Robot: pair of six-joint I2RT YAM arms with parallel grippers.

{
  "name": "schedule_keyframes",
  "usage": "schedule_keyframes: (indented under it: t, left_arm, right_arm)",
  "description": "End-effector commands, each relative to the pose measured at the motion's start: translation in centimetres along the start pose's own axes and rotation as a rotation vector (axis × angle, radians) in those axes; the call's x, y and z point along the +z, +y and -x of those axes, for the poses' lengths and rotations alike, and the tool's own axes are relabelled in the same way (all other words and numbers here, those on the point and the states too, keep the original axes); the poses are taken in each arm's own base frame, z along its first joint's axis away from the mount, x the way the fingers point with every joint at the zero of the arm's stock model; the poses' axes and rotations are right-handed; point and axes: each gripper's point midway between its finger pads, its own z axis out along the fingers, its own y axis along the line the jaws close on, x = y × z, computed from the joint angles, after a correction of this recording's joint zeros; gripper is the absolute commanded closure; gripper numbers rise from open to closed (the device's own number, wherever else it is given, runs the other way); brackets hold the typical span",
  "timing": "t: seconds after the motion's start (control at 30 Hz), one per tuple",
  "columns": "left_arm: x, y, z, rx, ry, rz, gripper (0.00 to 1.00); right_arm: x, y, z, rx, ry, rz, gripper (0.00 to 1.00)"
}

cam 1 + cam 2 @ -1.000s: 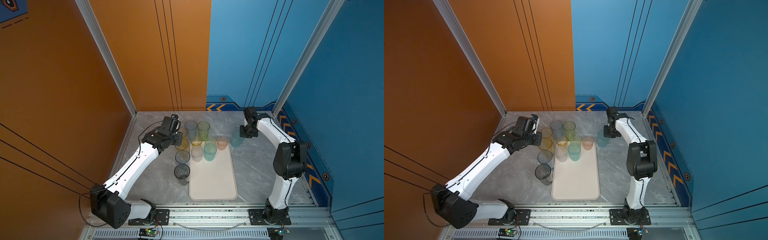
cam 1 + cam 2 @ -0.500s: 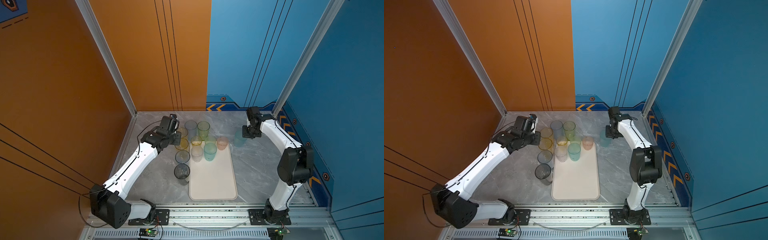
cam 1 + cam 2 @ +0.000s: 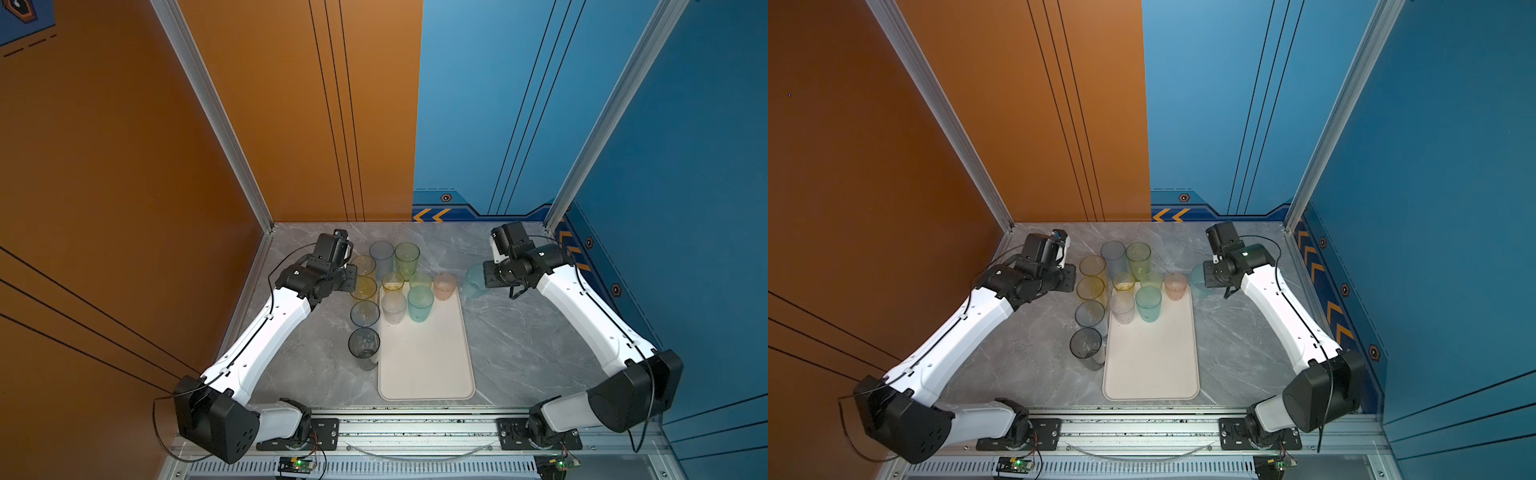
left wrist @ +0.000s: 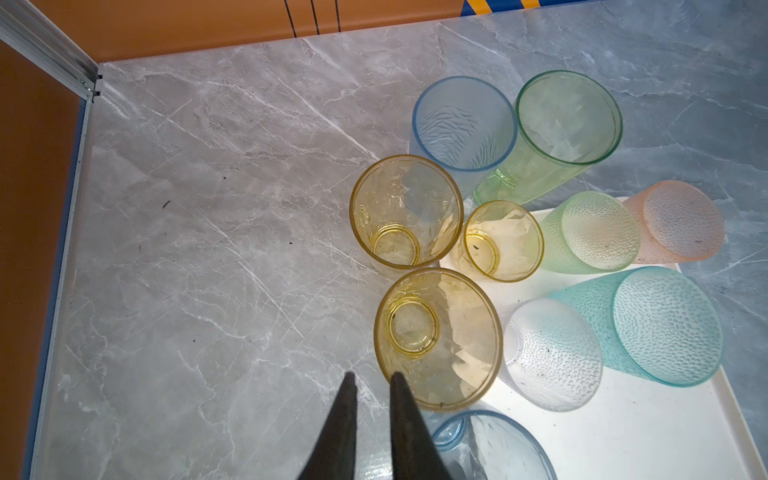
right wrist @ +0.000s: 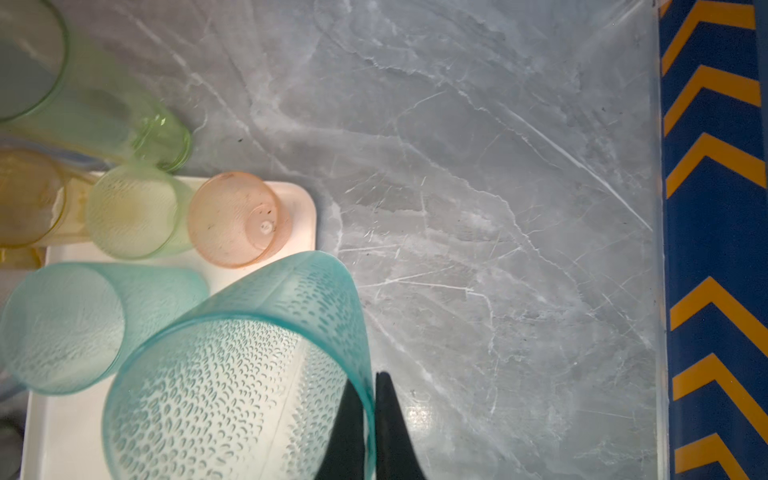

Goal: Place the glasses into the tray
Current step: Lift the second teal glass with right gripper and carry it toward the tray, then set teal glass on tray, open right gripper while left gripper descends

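My right gripper (image 5: 368, 379) is clamped on the rim of a tilted teal glass (image 5: 232, 374), just off the tray's (image 3: 424, 361) far right corner. My left gripper (image 4: 374, 376) is slightly parted and empty beside a yellow glass (image 4: 440, 340), perhaps touching it. Other glasses (image 3: 394, 307) stand at the tray's far end.

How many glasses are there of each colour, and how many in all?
Yellow: 3
Green: 2
Teal: 2
Blue: 2
Pink: 1
Clear: 1
Grey: 1
Total: 12
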Motion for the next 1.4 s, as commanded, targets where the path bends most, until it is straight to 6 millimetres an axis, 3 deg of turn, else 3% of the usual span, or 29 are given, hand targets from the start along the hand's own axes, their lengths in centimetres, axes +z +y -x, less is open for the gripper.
schedule_keyframes:
  t: [0.0, 0.37, 0.8, 1.37]
  left_arm:
    - [-0.4, 0.8, -0.9, -0.013, 0.021, 0.015, 0.82]
    - [-0.2, 0.1, -1.5, -0.022, 0.054, -0.018, 0.83]
    - [-0.2, 0.0, -2.0, -0.015, 0.065, -0.026, 0.83]
    - [-0.9, 0.6, -1.7, -0.002, 0.041, -0.003, 0.82]
  right_arm:
    - [-0.6, 1.0, -2.6, -0.022, 0.047, -0.008, 1.00]
    - [2.7, 5.1, -4.2, -0.065, 0.115, 0.038, 1.00]
    - [6.7, 6.8, -3.8, -0.070, 0.159, 0.044, 1.00]
    - [9.0, 6.7, -2.7, -0.040, 0.168, 0.046, 1.00]
